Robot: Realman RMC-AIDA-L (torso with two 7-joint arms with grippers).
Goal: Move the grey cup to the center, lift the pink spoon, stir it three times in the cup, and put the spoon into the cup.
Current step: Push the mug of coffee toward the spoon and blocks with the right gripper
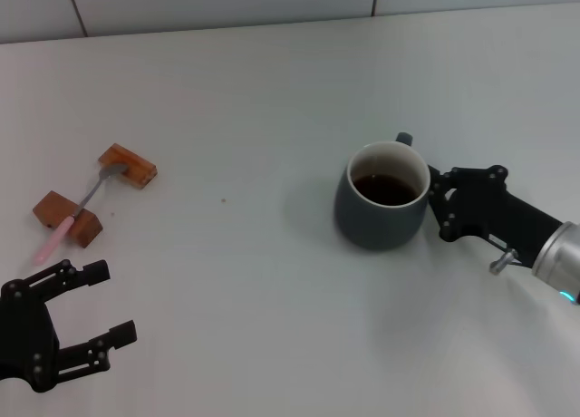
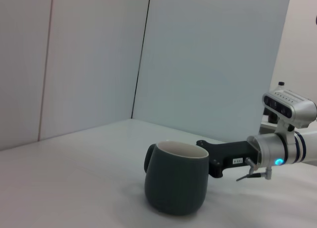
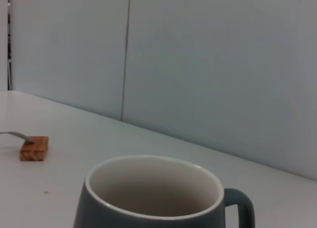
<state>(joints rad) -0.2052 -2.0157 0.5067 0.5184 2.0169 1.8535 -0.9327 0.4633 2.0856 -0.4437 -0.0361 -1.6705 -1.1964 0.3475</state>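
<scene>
The grey cup (image 1: 376,222) stands upright right of the table's middle, with dark liquid inside and its handle pointing to the far side. It also shows in the left wrist view (image 2: 176,183) and at the bottom of the right wrist view (image 3: 148,208). My right gripper (image 1: 439,204) is at the cup's right side, fingers shut and close against its wall; it also shows in the left wrist view (image 2: 214,161). The pink spoon (image 1: 56,238) lies at the far left across two wooden blocks. My left gripper (image 1: 107,304) is open and empty near the front left corner, in front of the spoon.
Two orange-brown wooden blocks bear the spoon: one under its bowl (image 1: 129,165), one under its handle (image 1: 65,218). One block and the spoon's bowl show in the right wrist view (image 3: 34,147). A tiled wall (image 1: 272,0) runs along the table's far edge.
</scene>
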